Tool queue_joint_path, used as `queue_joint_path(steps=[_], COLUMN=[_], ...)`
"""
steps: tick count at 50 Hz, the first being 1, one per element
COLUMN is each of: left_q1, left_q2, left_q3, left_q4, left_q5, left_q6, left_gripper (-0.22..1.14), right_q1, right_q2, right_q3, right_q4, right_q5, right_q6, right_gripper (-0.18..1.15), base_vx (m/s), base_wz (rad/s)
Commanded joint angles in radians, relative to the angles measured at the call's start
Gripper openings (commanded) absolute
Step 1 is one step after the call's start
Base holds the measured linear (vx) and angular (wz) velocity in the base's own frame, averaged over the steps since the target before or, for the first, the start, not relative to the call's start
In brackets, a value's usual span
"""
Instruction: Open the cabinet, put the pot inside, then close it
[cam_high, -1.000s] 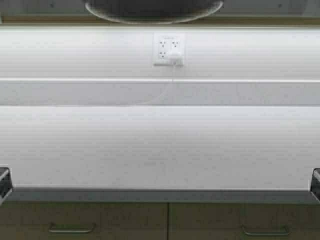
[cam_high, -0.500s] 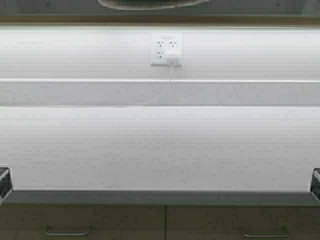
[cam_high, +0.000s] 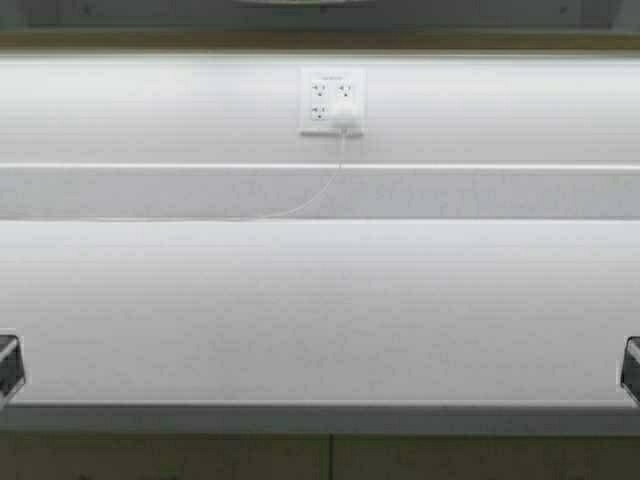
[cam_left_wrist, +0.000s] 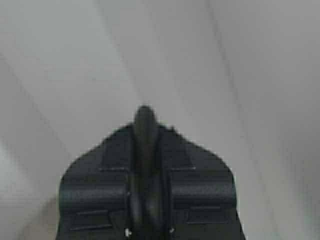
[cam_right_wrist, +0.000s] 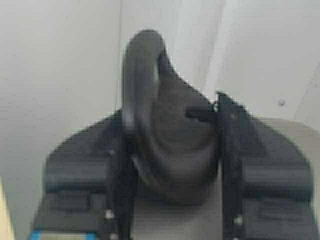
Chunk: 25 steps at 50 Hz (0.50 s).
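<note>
Both jaws clamped on pot handles: left gripper (cam_left_wrist: 146, 150) pinches a black loop handle (cam_left_wrist: 145, 125) edge-on, right gripper (cam_right_wrist: 170, 150) holds the other loop (cam_right_wrist: 142, 90). Pot (cam_high: 300, 3) body barely visible, thin sliver at top centre of high view. Below it: wall outlet (cam_high: 332, 100) with plug and cord, white counter (cam_high: 320, 310).

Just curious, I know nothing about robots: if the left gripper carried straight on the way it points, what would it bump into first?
The left gripper is clamped on the pot's black loop handle. Past it only a pale plain surface shows, so that would likely come first; how far off it is, I cannot tell.
</note>
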Motion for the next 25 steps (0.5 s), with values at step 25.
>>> queue_joint_path(steps=[25], left_q1=[-0.078], left_q2=[-0.048], left_q3=[-0.038], left_q4=[0.011], left_q5=[0.012], left_q6=[-0.014], left_gripper=[0.04], right_q1=[0.049], right_q2=[-0.086], right_q3=[0.011], right_q4=[-0.038], right_q5=[0.031], right_q6=[0.011], right_gripper=[0.08], base_vx=[0.15], base_wz=[0.02])
